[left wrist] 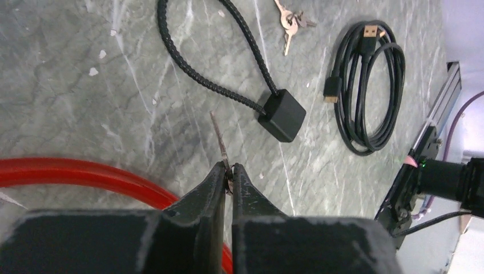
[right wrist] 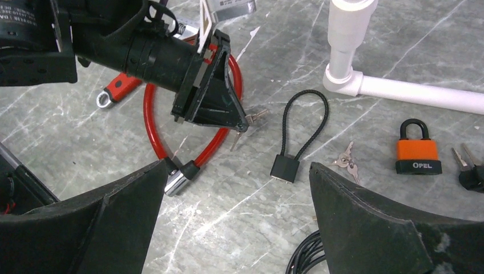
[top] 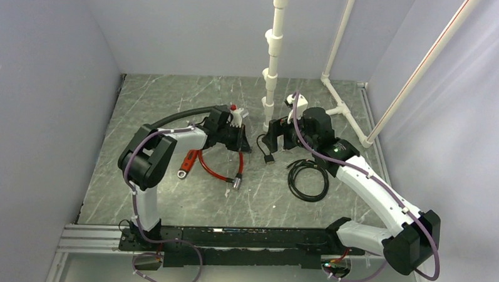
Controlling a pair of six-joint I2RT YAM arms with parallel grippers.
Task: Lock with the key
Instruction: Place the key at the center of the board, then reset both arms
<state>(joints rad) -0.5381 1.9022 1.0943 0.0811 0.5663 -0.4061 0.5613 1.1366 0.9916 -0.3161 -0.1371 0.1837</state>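
My left gripper is shut on the key, a thin metal blade that sticks out past the fingertips, just above the table. A small black cable lock, a block on a braided cord loop, lies a short way beyond the blade. In the right wrist view the left gripper hangs just left of that lock. My right gripper stands wide open above the table near the lock, with nothing between its fingers. From above, the left gripper and the right gripper face each other, with the lock's block between them.
A red cable lock loops under the left arm. To the right are an orange padlock, loose brass keys and black-headed keys. A coiled black USB cable lies nearer the arms. White PVC pipe stands behind.
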